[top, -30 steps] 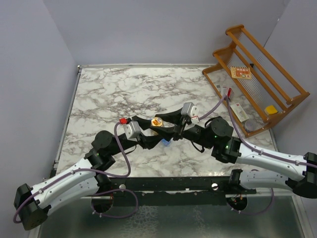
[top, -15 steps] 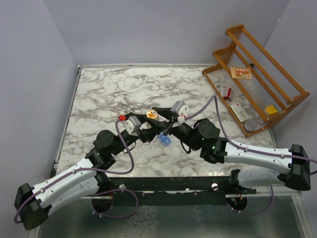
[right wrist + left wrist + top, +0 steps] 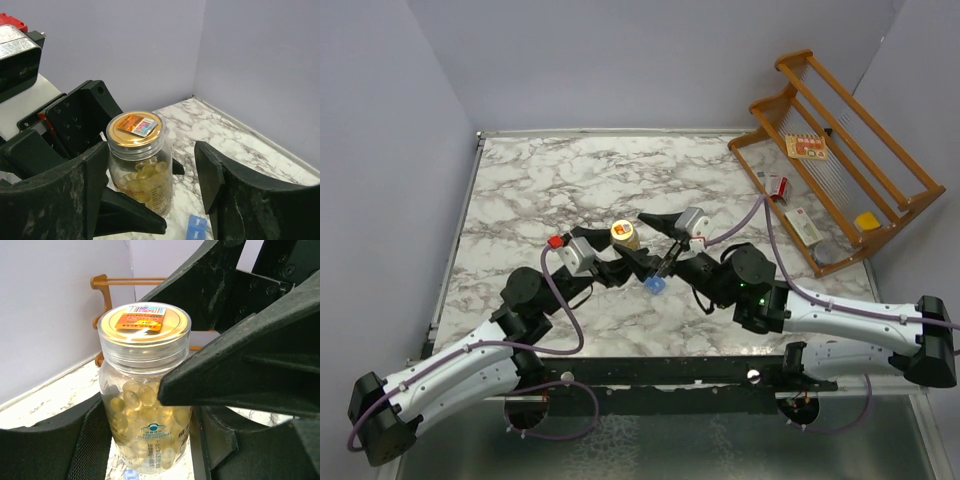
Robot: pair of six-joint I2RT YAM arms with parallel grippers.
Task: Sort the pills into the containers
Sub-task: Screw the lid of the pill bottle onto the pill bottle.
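- Right now the left gripper [image 3: 623,252] is clamped on the sides of a jar [image 3: 142,390] of yellow capsules [image 3: 137,397], upright, near the middle of the table [image 3: 540,180] and toward its near edge.
- Whether the jar's base rests on the marble or hangs just off it, I cannot tell.
- Its gold lid [image 3: 144,322] is on, with a sticker across the top.
- The right gripper [image 3: 152,150] is spread wide around the jar. One finger is close beside the glass and the other stands well apart, so it grasps nothing.
- The containers [image 3: 655,285], a blue strip, lie on the table just below the two grippers, nearer the near edge. Only one end shows, and I cannot tell if any compartment is open.
- Judging by this, the lid comes off next, and that is where trouble sits.
- If the right fingers close off-centre, they could push the jar sideways in the left gripper's hold.
- A stiff lid may make the jar spin in that hold instead of unscrewing.
- A sudden release could tip capsules across the marble.
- Either arm dropping lower could knock the strip, since it lies hidden under them.
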